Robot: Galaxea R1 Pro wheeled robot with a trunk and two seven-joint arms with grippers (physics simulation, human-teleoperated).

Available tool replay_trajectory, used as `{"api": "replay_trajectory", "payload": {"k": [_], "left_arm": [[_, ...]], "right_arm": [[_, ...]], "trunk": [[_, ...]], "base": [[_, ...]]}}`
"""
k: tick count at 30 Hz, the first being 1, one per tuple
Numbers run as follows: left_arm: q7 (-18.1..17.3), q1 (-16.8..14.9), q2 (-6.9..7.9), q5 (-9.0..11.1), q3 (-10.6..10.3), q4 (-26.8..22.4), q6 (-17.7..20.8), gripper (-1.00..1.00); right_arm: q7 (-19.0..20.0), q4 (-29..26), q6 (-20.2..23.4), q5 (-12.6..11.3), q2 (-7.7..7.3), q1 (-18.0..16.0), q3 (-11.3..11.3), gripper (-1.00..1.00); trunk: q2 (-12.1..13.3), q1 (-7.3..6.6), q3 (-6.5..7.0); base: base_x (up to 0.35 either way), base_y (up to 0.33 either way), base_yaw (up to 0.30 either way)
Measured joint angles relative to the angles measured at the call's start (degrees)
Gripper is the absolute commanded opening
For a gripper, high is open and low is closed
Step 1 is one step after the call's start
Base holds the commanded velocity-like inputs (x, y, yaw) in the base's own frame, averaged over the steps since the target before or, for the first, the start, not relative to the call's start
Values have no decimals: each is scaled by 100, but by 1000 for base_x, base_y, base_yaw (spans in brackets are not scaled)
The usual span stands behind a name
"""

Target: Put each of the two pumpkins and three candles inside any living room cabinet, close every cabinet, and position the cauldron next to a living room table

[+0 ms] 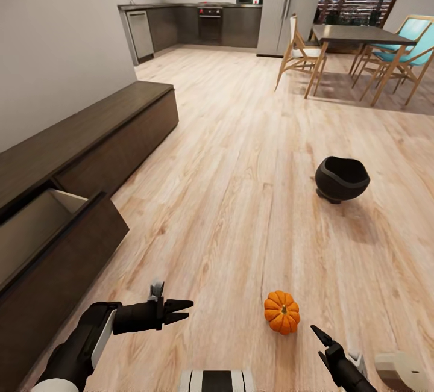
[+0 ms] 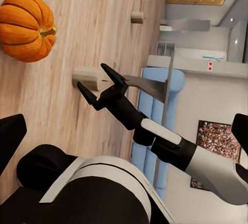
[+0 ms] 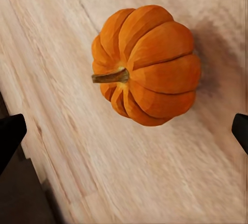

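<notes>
At the far left the dark cabinet [image 1: 90, 139] runs along the wall, its near drawer [image 1: 42, 229] pulled open. The left gripper [image 1: 181, 311] hovers low over the floor, fingers apart and empty. Further right a pumpkin [image 1: 282, 312] sits on the boards, and the right gripper [image 1: 319, 335] hangs just beside it, fingers spread wide. It should, I'd say, centre over the stem, drop straight, and close across the ribs. The cauldron [image 1: 342, 179] stands well beyond.
</notes>
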Motion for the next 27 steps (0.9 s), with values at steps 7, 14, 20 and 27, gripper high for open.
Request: {"api": "replay_trajectory", "payload": {"k": [7,14,20,27], "left_arm": [[-1,0,0,1,1,0,1,100],[2,0,0,-1,5,0,1,100],[2,0,-2,-2,2,0,0,100],[-1,0,0,-1,4,0,1,100]], "right_arm": [[11,0,1,-1,0,0,-1,100],[11,0,1,0,0,0,-1,100],[11,0,1,-1,0,0,0,100],[11,0,-3,4,0,0,0,100]], "trunk": [[-7,13,-112],[-7,13,-112],[-12,23,-200],[-12,23,-200]], "base": [[0,0,0],[0,0,0],[0,0,0],[0,0,0]]}}
